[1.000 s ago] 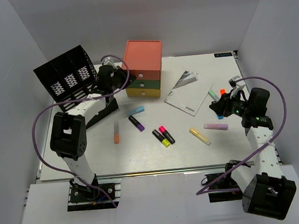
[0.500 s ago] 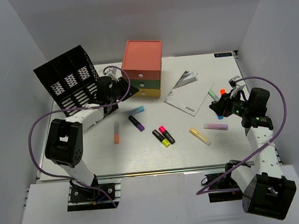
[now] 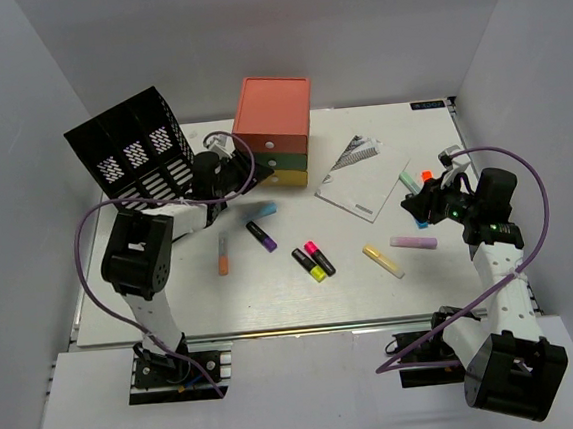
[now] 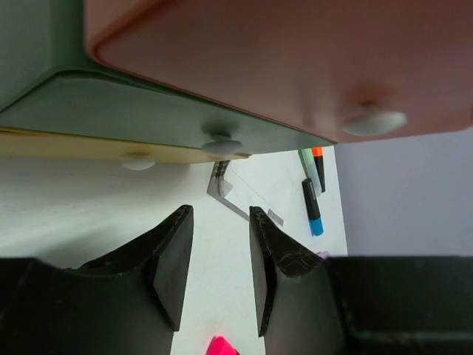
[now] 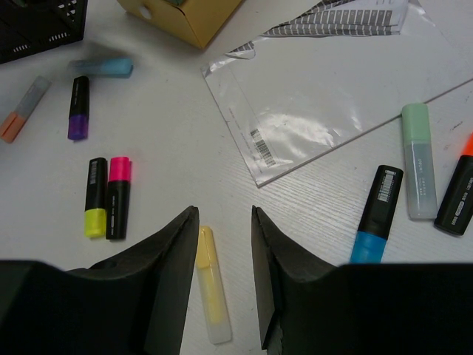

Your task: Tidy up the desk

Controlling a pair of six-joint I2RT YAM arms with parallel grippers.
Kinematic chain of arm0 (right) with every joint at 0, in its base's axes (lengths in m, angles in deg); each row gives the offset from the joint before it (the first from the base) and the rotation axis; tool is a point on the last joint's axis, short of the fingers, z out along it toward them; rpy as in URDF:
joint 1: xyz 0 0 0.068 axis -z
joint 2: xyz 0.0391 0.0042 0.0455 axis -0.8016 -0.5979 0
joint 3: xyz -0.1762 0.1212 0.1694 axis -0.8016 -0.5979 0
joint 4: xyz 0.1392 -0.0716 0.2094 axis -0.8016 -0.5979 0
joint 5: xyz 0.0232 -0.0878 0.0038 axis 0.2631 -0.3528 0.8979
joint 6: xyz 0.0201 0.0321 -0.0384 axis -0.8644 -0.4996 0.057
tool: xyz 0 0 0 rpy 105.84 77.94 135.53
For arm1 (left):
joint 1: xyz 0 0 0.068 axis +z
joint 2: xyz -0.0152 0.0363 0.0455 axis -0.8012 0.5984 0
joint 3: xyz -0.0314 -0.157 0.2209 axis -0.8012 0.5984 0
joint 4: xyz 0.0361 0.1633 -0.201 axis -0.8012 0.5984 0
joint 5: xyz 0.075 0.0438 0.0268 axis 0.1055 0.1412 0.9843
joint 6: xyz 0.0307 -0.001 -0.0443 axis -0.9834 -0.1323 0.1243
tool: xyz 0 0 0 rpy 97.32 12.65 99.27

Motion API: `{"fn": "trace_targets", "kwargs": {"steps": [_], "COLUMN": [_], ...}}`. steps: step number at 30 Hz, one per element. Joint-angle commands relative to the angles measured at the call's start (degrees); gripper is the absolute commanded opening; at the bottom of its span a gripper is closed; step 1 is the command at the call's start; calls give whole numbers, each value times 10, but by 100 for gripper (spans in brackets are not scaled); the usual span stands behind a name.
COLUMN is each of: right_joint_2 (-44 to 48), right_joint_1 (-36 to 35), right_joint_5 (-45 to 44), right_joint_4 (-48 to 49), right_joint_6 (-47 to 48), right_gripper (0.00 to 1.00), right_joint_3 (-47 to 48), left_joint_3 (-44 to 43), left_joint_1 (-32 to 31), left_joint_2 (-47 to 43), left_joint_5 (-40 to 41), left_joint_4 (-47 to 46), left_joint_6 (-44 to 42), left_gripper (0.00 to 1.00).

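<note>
The white desk holds several scattered highlighters, among them a purple one, a pink-capped one and a pale yellow one. My left gripper is open and empty, low over the desk just in front of the orange-green-yellow drawer unit. In the left wrist view the gripper faces the green drawer's knob. My right gripper is open and empty above the desk's right side. In the right wrist view the gripper hovers over the pale yellow highlighter.
A black mesh file holder stands at the back left. A clear bag with a booklet lies right of the drawers. Blue, green and orange highlighters lie by the right gripper. Grey walls enclose the desk.
My left arm has lowered its gripper a little at the drawer unit's front and opened it. The right arm has not moved.
</note>
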Motion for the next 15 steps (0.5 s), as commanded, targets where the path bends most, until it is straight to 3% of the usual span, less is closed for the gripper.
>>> {"fn": "trace_targets", "kwargs": {"steps": [1,15], "right_joint_2": [2,-3], "right_joint_1": [1,1], "right_joint_5": [1,-3], "right_joint_4": [11,12], "right_joint_6": [7,8], "right_gripper": [41,41], "right_joint_3": [-1,-1], "left_joint_3": [-30,-79], "left_joint_1": [-2,-2], "left_joint_2": [11,73], "left_joint_5": [-12,-5], "left_joint_4": [-48,-63], "left_joint_6": [19,33], "left_gripper": [47,54]}}
